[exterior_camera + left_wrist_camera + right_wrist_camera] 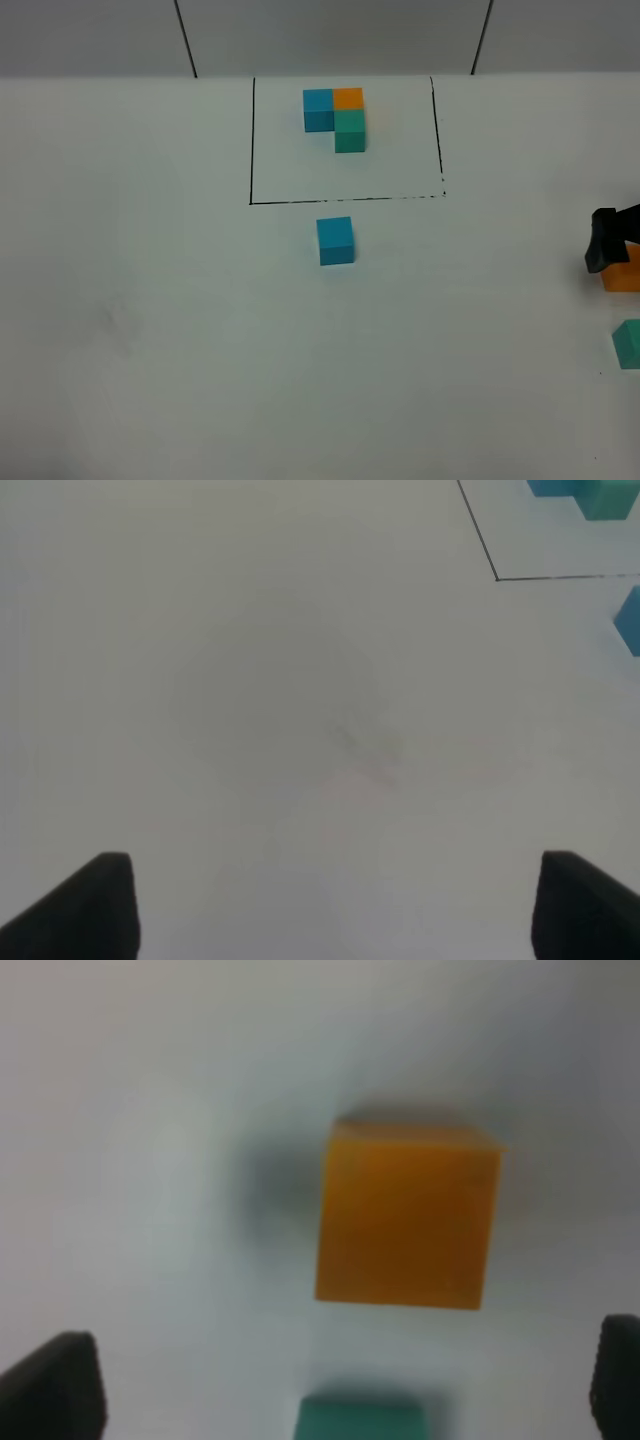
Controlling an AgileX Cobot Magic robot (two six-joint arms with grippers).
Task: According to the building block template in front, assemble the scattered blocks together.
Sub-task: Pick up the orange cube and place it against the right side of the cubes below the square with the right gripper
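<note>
Exterior high, template: I am seeing the building block template (335, 118) inside the black frame (345, 199) at the table's (150, 320) far side. Its blue and orange cubes are running side by side, and the teal one is sitting in front of orange.
Exterior high, loose blocks: the blue cube (336, 241) is lying just outside the frame's near line. The orange cube (626, 278) and teal cube (628, 343) are sitting apart at the right edge, with the right gripper (603, 243) hanging by the orange one.
Left wrist: the left gripper (340, 910) is gaping wide over bare table, gripping nothing. Only the frame corner, template and blue cube are peeking in.
Right wrist: its jaws are standing wide apart, holding nothing. The orange cube (405, 1218) is looking blurred and the teal cube (360, 1418) is only partly showing; neither is touching a finger.
</note>
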